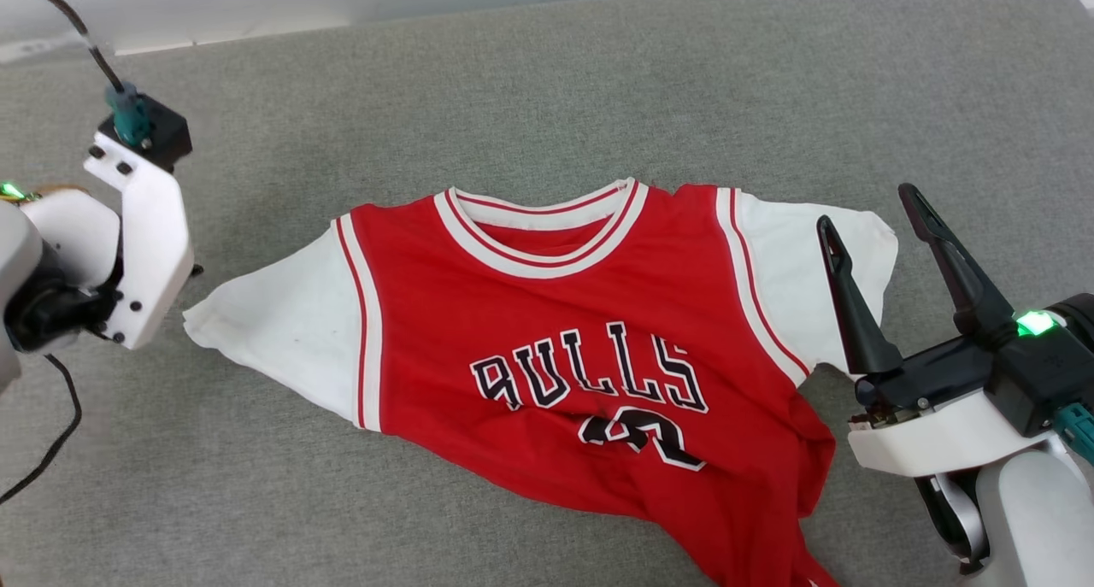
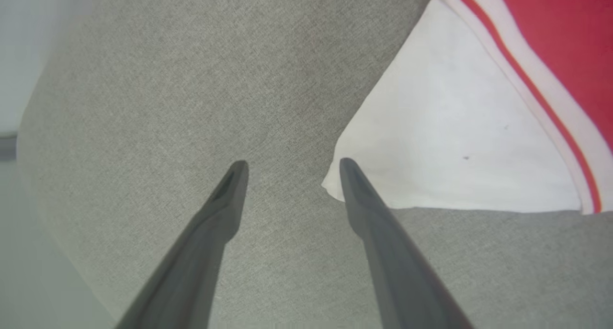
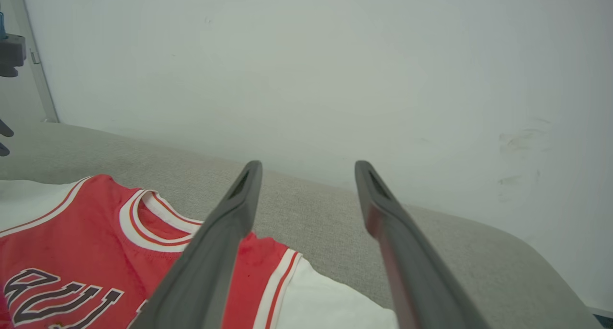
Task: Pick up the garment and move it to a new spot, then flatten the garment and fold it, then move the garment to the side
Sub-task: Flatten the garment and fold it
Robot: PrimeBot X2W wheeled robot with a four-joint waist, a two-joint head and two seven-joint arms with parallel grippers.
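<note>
Red basketball jersey (image 1: 581, 348) laid face up near the middle of a grey fabric-covered counter (image 1: 513, 83), collar toward the far edge, hem toward the robot. White short sleeves out to either side; white trim with thin red stripes at the collar and armholes. Black, white-outlined letters "BULLS" across the chest, wavy from wrinkles; the number beneath partly lost in a crease, not fully readable. Lower body rumpled, hem bunched and trailing toward the lower right, past the bottom edge of the head view. On the robot's left, the left-hand sleeve (image 1: 282, 331) tapering to a corner, with the left arm's white wrist housing (image 1: 141, 228) just beside that corner and a black cable (image 1: 51, 433) looping over the counter below it. In the left wrist view, left gripper (image 2: 293, 164) with its two dark fingers spread apart, nothing between them, bare grey fabric behind; one fingertip right at the sleeve corner, contact impossible to judge. On the robot's right, right gripper (image 1: 865, 207) with fingers spread wide and empty, crossing the right-hand sleeve (image 1: 786, 262) in the head view, a green light (image 1: 1034, 322) glowing on its dark base. From the right wrist view, those fingers aimed over the jersey's collar and shoulder toward a pale wall (image 3: 335, 70) beyond the counter's far edge.
</note>
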